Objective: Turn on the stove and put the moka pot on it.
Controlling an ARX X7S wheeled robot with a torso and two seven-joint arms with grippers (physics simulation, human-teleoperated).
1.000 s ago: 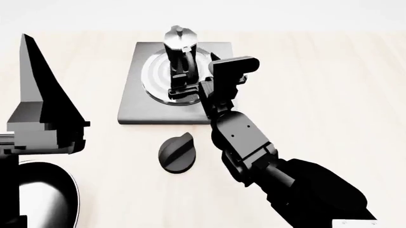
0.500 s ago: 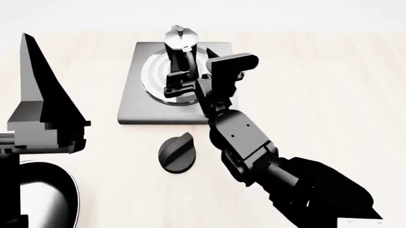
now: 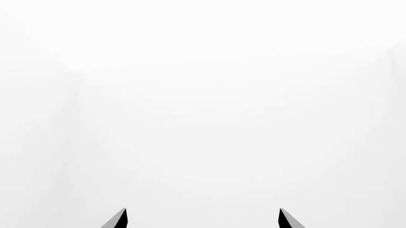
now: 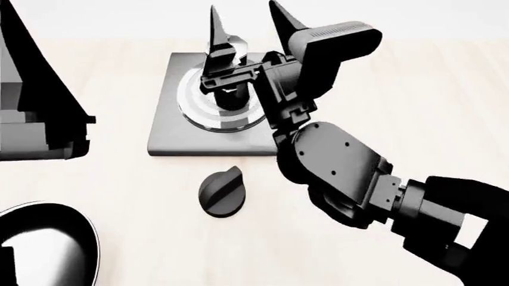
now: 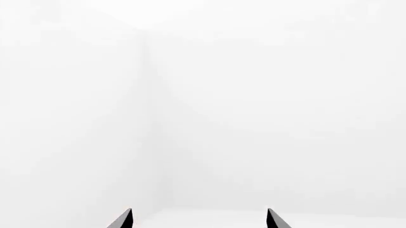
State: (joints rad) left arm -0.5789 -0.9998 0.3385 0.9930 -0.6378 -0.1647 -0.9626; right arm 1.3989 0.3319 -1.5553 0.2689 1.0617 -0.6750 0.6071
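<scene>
Moka pot on stove, both arms raised.
Head: moka pot (image 4: 231, 95) stands on stove (image 4: 171, 128) rings, partly hidden by right gripper (image 4: 245, 24), jaws apart, empty; knob (image 4: 221, 190) on table (image 4: 413, 101). Wrists: left gripper (image 3: 203, 219) jaws spread, probably empty; white wall only.
</scene>
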